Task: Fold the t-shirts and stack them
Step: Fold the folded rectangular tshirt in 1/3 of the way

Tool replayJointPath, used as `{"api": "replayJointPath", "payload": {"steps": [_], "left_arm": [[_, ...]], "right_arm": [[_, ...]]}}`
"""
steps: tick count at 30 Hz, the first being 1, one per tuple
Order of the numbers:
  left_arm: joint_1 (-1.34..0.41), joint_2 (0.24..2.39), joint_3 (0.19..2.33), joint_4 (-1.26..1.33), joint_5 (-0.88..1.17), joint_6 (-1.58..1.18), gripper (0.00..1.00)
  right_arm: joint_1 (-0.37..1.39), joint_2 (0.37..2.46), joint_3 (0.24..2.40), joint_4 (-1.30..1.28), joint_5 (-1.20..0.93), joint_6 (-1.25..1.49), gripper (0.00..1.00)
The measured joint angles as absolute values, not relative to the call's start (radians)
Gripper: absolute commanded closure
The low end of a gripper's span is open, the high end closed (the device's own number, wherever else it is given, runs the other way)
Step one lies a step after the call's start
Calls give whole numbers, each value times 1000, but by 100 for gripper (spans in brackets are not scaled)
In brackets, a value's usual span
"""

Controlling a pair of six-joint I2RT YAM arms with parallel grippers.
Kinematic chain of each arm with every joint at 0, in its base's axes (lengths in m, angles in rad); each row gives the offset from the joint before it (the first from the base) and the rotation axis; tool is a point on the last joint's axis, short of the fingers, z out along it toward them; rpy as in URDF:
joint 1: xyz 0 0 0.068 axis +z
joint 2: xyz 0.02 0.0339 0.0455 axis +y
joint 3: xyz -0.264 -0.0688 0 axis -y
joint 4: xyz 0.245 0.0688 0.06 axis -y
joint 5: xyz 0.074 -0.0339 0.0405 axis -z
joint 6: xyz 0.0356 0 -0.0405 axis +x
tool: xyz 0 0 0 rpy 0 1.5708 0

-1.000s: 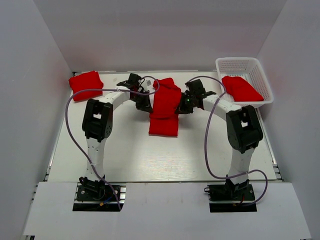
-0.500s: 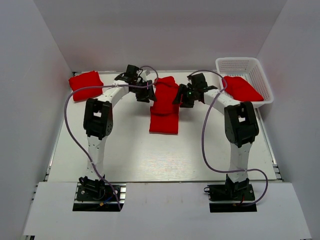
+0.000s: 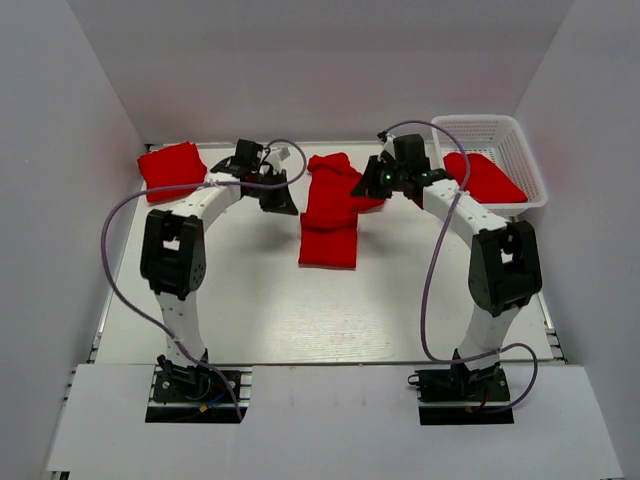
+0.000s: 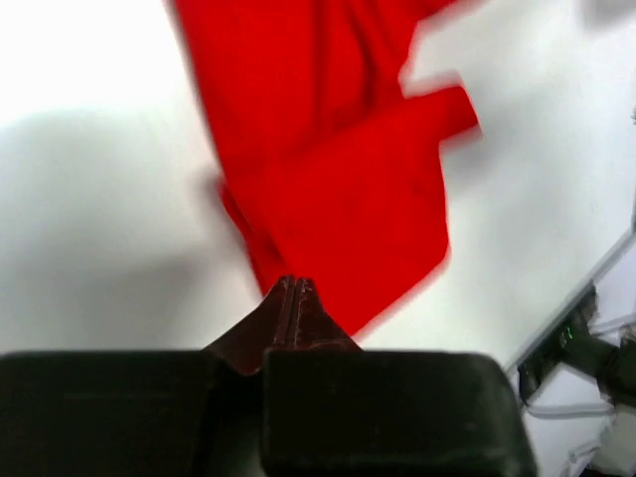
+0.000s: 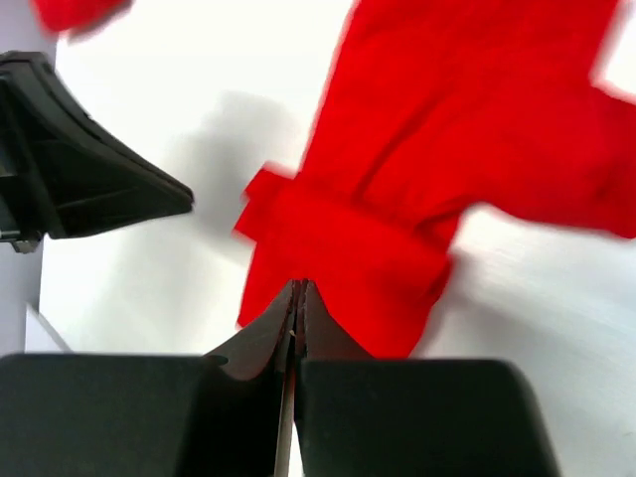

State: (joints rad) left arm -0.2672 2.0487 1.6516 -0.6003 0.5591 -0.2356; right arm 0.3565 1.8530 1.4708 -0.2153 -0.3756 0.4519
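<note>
**A:** How far along are the arms with the shirts?

**B:** Partway, by the look of it. The corner shirt (image 3: 172, 168) sits as a compact folded bundle at the far left corner of the table (image 3: 260, 300), probably the start of the stack. The middle shirt (image 3: 329, 215) lies by the middle of the far edge, drawn into a long narrow strip that runs toward the near edge.

**A:** So that one is half done?

**B:** It seems so. Its sides look turned in and its near end looks doubled over. One sleeve pokes out to the right about halfway along, though. It probably needs tidying, another fold, and then a move onto the corner bundle.

**A:** Any others?

**B:** The third shirt (image 3: 484, 177) rests in the basket (image 3: 478, 121) at the far right corner. It looks like a loose heap, though that is hard to tell.

**A:** And the grippers?

**B:** The left gripper (image 4: 294, 290) hangs just to the left of the strip, apart from it. Its fingers are pressed together with nothing between them. The right gripper (image 5: 295, 290) is at the strip's right side, by the stray sleeve, and is clamped tight in the same way. Its wrist view shows no cloth pinched at the tips. Whether it brushes the sleeve cannot be told.

**A:** So what remains?

**B:** Most of the work, on this evidence: finishing one shirt, folding another, and stacking all three.
</note>
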Motion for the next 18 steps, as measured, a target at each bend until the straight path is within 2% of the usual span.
{"api": "replayJointPath", "payload": {"steps": [7,13,18], "left_arm": [[-304,1757,1271,-459,656,-299,100],[-323,1768,1134,-289,675,-356,100],[-325,1813,1124,-202,646,-377,100]], "right_arm": [[455,1767,1250,-149,-464,401,100],[476,1821,1199,-113,-476,381,100],[472,1920,1243,-73,-475,377,100]]}}
